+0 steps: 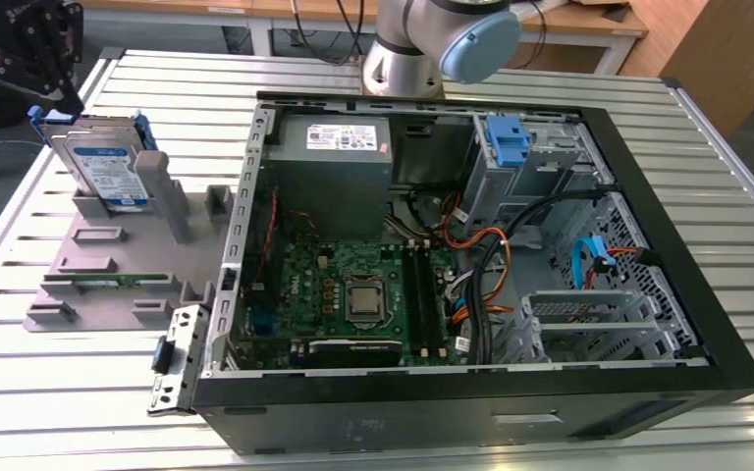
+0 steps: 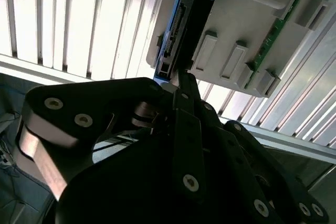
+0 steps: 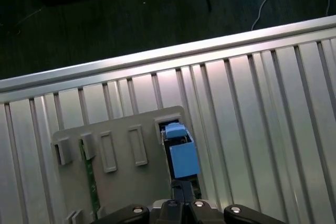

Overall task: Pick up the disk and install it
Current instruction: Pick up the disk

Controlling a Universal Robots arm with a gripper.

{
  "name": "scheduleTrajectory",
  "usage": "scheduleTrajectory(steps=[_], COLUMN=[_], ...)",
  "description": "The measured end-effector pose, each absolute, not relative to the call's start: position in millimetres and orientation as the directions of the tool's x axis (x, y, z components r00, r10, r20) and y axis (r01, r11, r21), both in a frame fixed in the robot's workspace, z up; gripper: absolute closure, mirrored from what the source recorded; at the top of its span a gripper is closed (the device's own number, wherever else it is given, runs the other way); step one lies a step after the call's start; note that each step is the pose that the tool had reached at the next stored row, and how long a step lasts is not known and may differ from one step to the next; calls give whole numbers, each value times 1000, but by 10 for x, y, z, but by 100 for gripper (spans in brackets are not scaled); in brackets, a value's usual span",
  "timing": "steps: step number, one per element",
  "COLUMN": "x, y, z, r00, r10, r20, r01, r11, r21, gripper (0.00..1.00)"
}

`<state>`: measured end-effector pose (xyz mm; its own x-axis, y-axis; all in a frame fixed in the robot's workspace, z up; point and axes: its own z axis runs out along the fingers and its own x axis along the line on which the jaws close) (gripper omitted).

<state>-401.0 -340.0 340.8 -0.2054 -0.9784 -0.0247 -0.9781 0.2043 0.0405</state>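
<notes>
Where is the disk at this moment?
On the exterior view's left, the disk stands upright in the grey holder, outside the computer case, near the gripper.

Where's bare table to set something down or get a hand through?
Free: slatted table at the exterior view's lower left, below the grey fixture; also the strip between fixture and arm base. Crowded: inside the open case and around the disk.
</notes>
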Motion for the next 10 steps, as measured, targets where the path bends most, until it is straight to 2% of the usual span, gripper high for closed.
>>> scheduleTrajectory(steps=[10], x=[-3948], y=[-3400], z=[3392], r00=[-150], r10=[-988], r20=[-26], r01=[-988], r11=[149], r21=[37], gripper=[89])
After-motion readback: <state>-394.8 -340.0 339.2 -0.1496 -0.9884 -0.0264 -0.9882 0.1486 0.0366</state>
